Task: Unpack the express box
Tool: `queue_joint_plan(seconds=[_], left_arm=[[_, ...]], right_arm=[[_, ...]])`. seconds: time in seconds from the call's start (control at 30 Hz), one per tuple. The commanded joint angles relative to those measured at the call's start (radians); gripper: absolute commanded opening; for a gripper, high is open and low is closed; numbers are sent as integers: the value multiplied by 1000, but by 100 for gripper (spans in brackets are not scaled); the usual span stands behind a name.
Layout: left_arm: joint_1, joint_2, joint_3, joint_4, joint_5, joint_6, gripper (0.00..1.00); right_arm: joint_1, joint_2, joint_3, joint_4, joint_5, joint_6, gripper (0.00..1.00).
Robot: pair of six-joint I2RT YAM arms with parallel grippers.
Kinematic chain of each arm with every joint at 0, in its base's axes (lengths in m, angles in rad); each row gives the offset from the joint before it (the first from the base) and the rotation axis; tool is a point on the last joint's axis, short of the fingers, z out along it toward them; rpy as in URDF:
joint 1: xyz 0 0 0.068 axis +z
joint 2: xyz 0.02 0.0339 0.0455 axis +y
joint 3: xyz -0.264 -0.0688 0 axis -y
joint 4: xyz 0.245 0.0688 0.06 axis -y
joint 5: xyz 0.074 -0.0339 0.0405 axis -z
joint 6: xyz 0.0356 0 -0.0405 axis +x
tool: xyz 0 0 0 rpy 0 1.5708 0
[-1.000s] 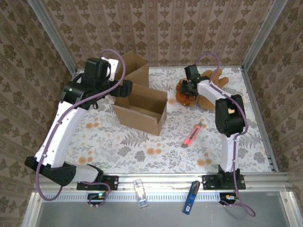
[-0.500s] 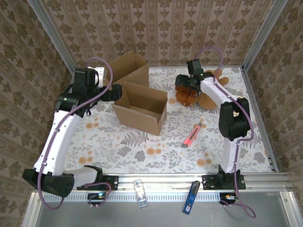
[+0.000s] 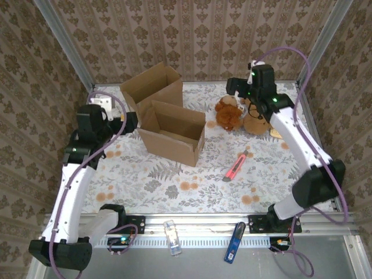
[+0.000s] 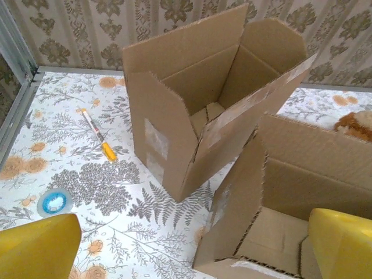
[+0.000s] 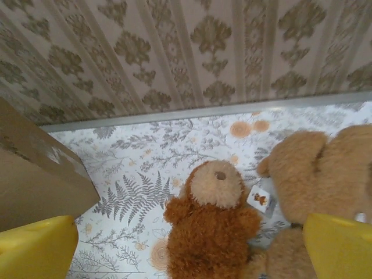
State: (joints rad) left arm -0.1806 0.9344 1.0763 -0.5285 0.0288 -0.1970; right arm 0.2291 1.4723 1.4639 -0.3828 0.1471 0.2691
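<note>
On the near rail lie a small clear bottle [image 3: 170, 237] and a blue gadget [image 3: 234, 242]. Past them, on the flowered worktop [image 3: 151, 180], a red box cutter [image 3: 235, 167] lies aslant, well apart from both arms.

The express box [image 3: 174, 136] stands open-topped at mid-worktop, its right flap raised. The left hand [image 3: 129, 121] hangs just beside its left wall, released, its yellow fingers [image 4: 38, 247] spread wide and holding nothing. In the left wrist view the box's near corner sits between those fingers.

To the right of the box a dark brown teddy bear [image 3: 228, 116] lies against a lighter teddy bear [image 3: 256, 121], the two touching, with a small paper tag [image 5: 260, 199] between them. The right hand [image 3: 237, 87] hovers above and just behind them, also released and grasping nothing.

Behind the express box, close against its back corner, a second carton [image 3: 152, 86] stands upright with its flaps up. Left of that carton lie an orange-tipped pen [image 4: 99, 136] and a blue tape roll [image 4: 54, 203].
</note>
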Motion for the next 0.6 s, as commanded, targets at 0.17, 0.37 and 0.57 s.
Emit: queue_joint_plan(seconds=[0.17,0.37,0.57], left_arm=[[76,-10,-271,357,-144,96,100],[146,-21,-477,643,-228,148,100],[208,39,-637,874,-200,159,100]], right_arm=[[-4,-459,-467,311,142,-260,100],[-15,-742,-805,450,183,-274,100],[-19,-838,-985,451,212,-239,100]])
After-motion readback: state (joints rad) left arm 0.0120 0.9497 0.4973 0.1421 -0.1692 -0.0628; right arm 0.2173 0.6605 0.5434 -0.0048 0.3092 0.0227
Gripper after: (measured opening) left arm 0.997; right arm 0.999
